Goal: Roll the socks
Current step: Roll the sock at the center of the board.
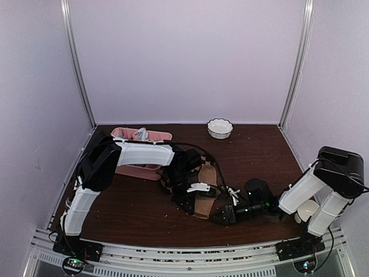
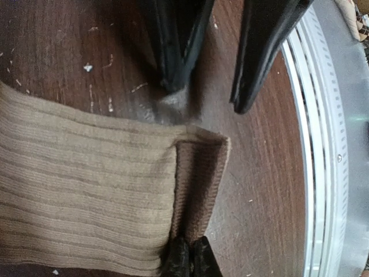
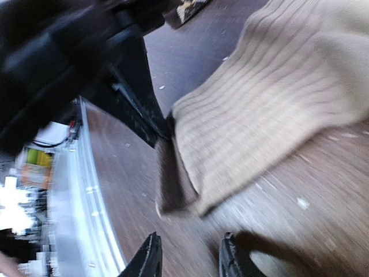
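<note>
- Tan sock lies flat on the table with one end turned over into a short fold. Its long axis runs off sideways from the left fingers.
- Left gripper: fingers pressed together, clamped on the fold's edge.
- Right gripper: fingers apart and empty, just short of the fold, with the sock stretching away ahead of them.
- The left arm already has the sock, so rolling should likely run along its length, away from the fold.

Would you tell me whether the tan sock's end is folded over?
Folded over: the tan sock shows a flap turned back at its end, pinched by the left gripper.
</note>
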